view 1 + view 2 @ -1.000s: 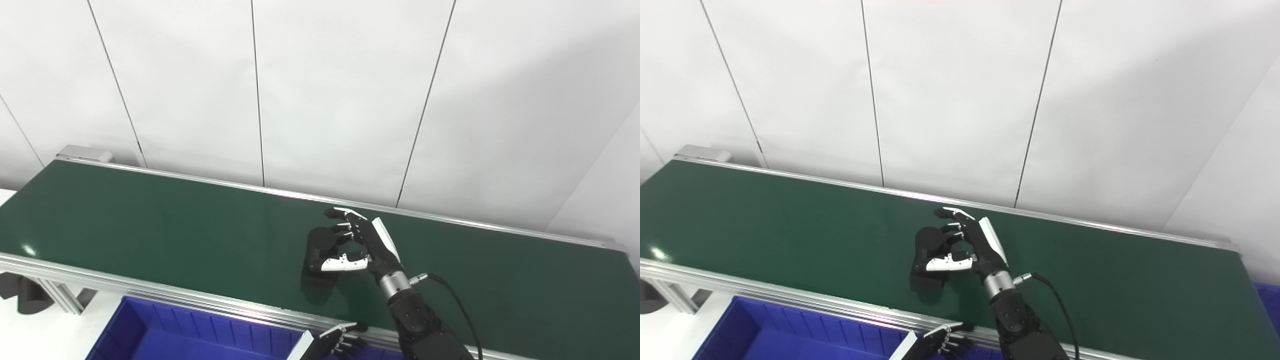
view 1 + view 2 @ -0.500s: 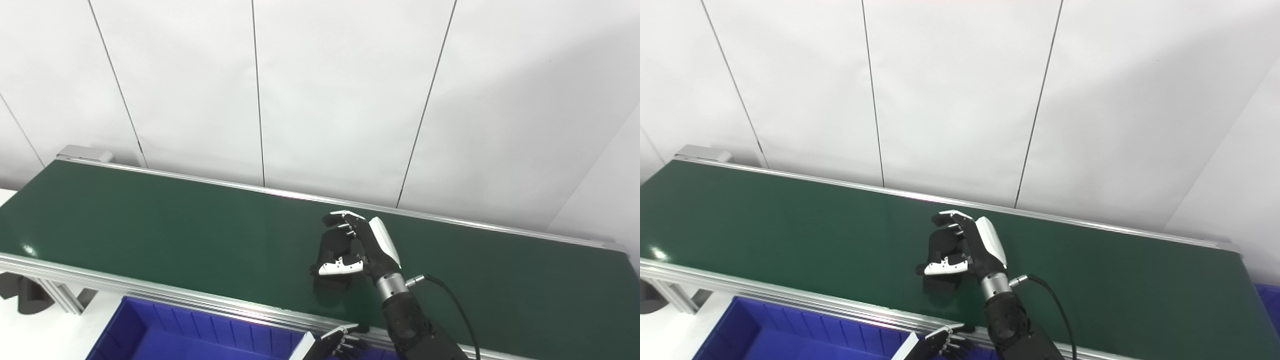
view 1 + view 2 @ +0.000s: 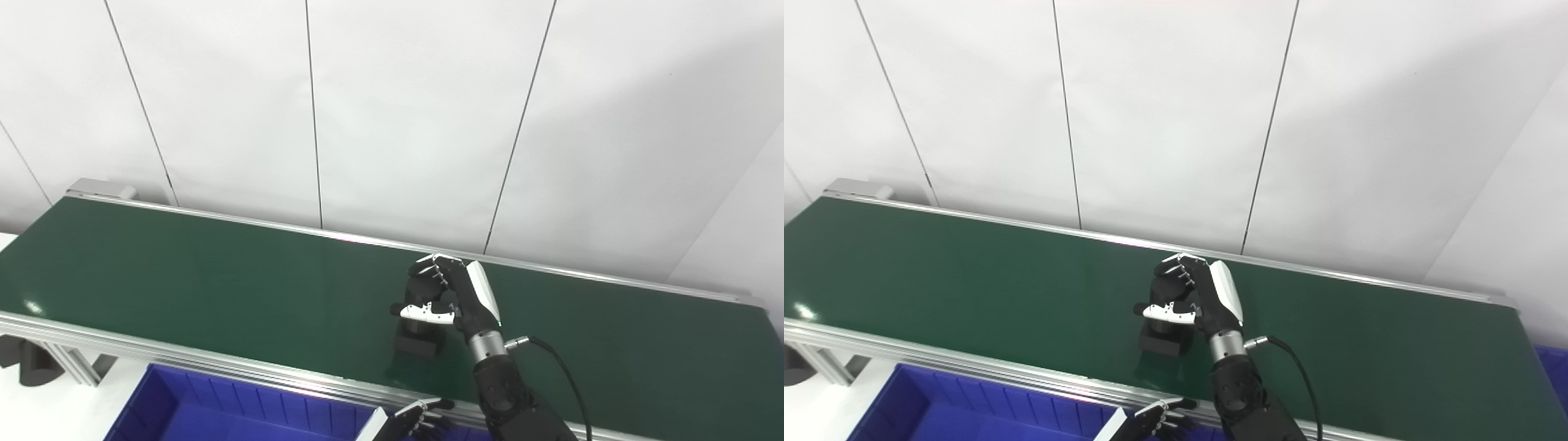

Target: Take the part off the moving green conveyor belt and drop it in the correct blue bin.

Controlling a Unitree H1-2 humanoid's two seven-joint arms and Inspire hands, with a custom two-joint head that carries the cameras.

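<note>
A black part (image 3: 418,343) stands on the green conveyor belt (image 3: 184,275), right of its middle. My right hand (image 3: 456,297) is over the part's upper end, with fingers and thumb closed around it. Only the part's lower block shows below the thumb, also in the right eye view (image 3: 1162,340). Whether the part still touches the belt is unclear. My left hand (image 3: 413,419) shows at the bottom edge, spread and empty, over the near rail. A blue bin (image 3: 245,410) lies below the belt's near edge.
The belt has aluminium rails along its near edge (image 3: 153,352) and its far edge, with a white panelled wall behind. A second blue bin (image 3: 1557,367) shows at the far right. A black cable (image 3: 560,373) runs from my right wrist.
My right hand's fingers have closed from spread around the part to tight on it. Hand and part have shifted a little to the right along the belt. The left hand has stayed put.
</note>
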